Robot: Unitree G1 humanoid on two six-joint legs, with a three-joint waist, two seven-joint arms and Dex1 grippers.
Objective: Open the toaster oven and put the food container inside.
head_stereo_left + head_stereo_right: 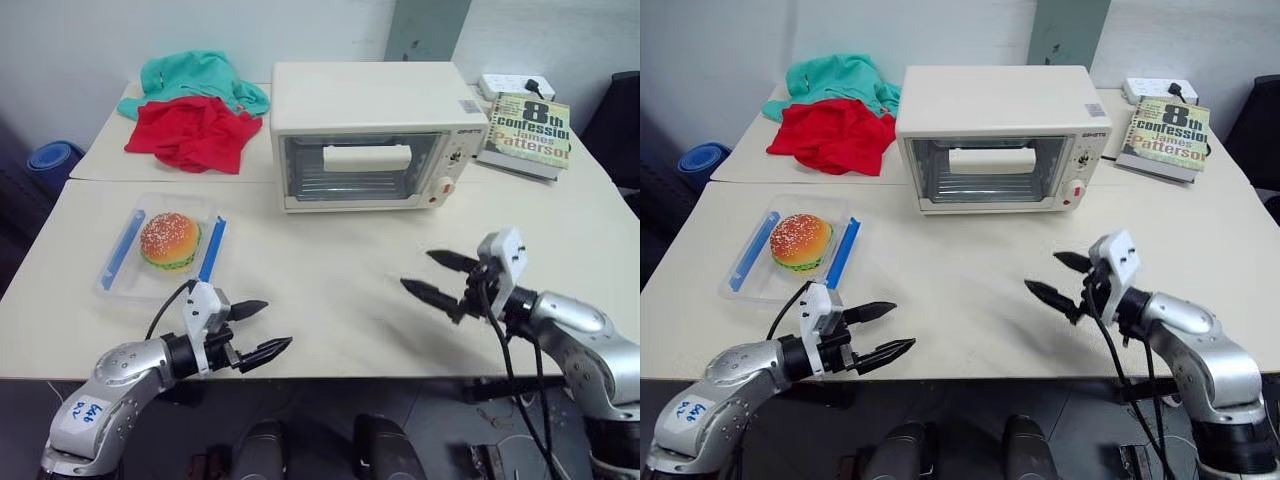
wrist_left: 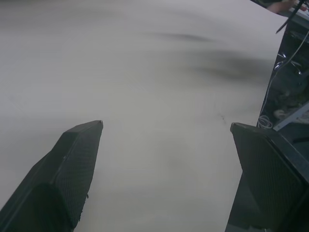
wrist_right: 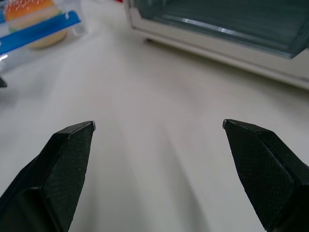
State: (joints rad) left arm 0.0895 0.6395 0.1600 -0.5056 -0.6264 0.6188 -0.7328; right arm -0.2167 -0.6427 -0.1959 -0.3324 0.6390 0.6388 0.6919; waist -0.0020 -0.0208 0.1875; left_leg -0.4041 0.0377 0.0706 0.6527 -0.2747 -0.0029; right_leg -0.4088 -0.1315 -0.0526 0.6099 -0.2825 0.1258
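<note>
Head views: from above I see the whole table point(image 1: 330, 300), both my arms, the toaster oven point(image 1: 370, 135) and the food container point(image 1: 165, 250) together.
My right wrist view: it looks low along the tabletop and catches the bottom edge of the oven's glass door and, off to one side, the container's blue clip with the burger behind it.
My left wrist view: bare tabletop runs between my two fingers, with the table's edge and some cables beyond it.
Toaster oven: cream-white box at the far middle of the table, glass door shut, white bar handle across the glass, knobs and a red dot down its right side.
Food container: shallow clear box at the near left, blue clips along both long sides, a sesame-bun burger point(image 1: 170, 240) inside; well apart from the oven.
My left gripper point(image 1: 262, 330): fingers spread wide, holding nothing, over the near table edge just nearer than the container.
My right gripper point(image 1: 438, 278): fingers spread wide, empty, above bare table at the near right, pointing left.
Far left: red cloth point(image 1: 195, 132) lying over a teal cloth point(image 1: 200, 78).
Far right: a paperback book point(image 1: 525, 130) beside the oven, a white power strip point(image 1: 515, 85) behind it.
</note>
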